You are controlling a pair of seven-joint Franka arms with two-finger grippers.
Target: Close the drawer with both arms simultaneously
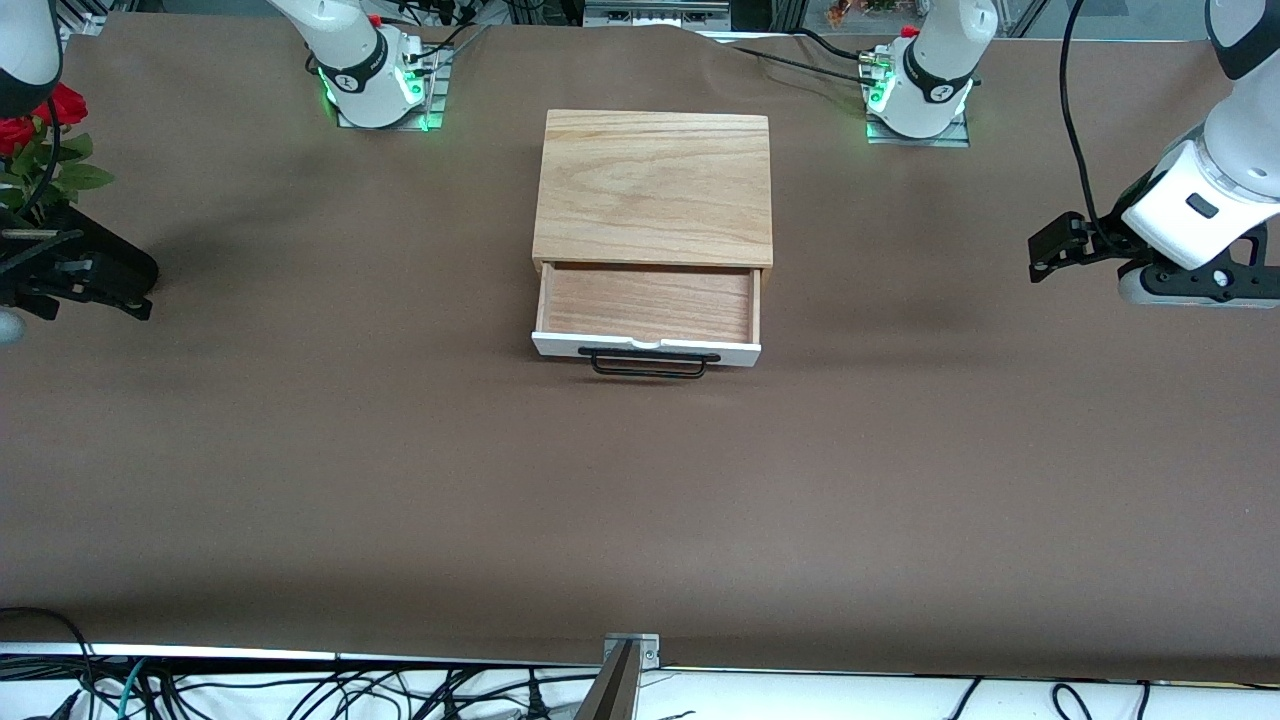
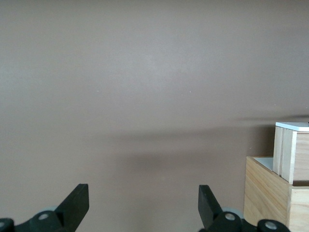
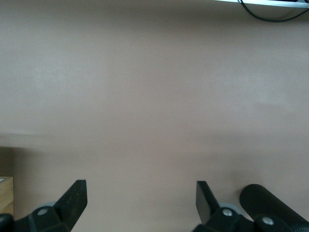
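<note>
The light-oak box sits mid-table. Its drawer is pulled out toward the front camera and is empty, with a white front panel and a black wire handle. My left gripper hangs open above the table at the left arm's end, well apart from the box. In the left wrist view the gripper is open, and the drawer and box show at the edge. My right gripper is open at the right arm's end; its wrist view shows bare table between the fingers.
Red flowers with green leaves stand at the right arm's end of the table, above the right gripper in the front view. A black ribbed cylinder shows beside the right gripper. Brown tabletop spreads round the box.
</note>
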